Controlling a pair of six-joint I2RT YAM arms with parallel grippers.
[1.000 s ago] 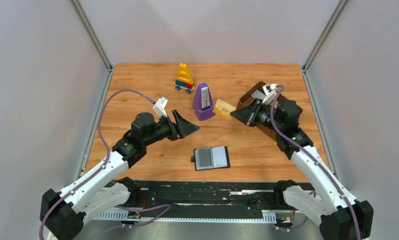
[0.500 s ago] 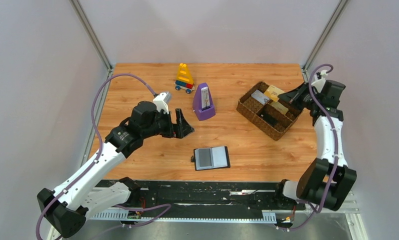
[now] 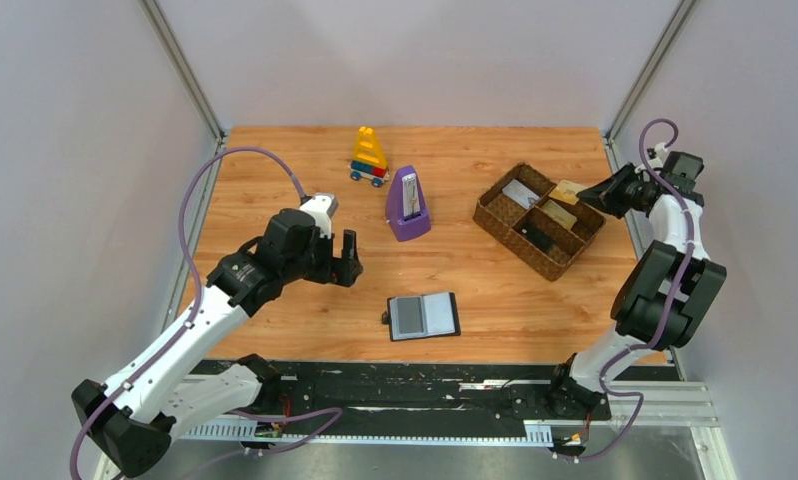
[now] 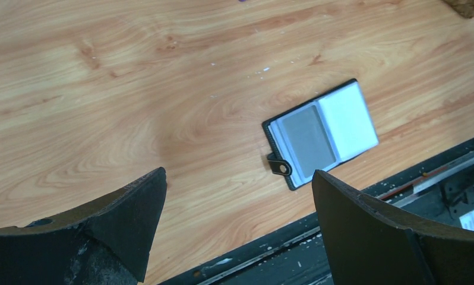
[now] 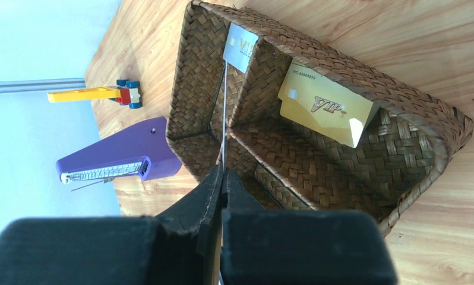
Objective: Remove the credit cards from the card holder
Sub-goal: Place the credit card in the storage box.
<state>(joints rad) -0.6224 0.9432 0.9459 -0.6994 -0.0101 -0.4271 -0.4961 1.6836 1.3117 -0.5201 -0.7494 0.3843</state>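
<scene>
The card holder [image 3: 424,315] lies open and flat near the front edge, showing two grey-blue panels. It also shows in the left wrist view [image 4: 321,133]. My left gripper [image 3: 347,258] is open and empty, above the table to the wallet's left [image 4: 239,174]. My right gripper [image 3: 587,196] is shut on a yellowish credit card [image 3: 567,190] over the far right corner of the brown woven tray [image 3: 515,247]. In the right wrist view the held card [image 5: 224,107] shows edge-on between the shut jaws [image 5: 223,172]. A gold card [image 5: 324,110] and a silver card [image 5: 240,47] lean inside tray compartments.
A purple metronome [image 3: 407,205] stands at mid-table, with a yellow and blue toy [image 3: 369,157] behind it. Both show in the right wrist view, the metronome [image 5: 116,157] and the toy [image 5: 104,94]. The tray's woven walls [image 5: 199,77] divide it into compartments. A black rail runs along the table's near edge.
My right arm swung from mid-table to the tray's far right corner, carrying the yellowish card. My left gripper drew back a little to the left and tipped downward, still open.
</scene>
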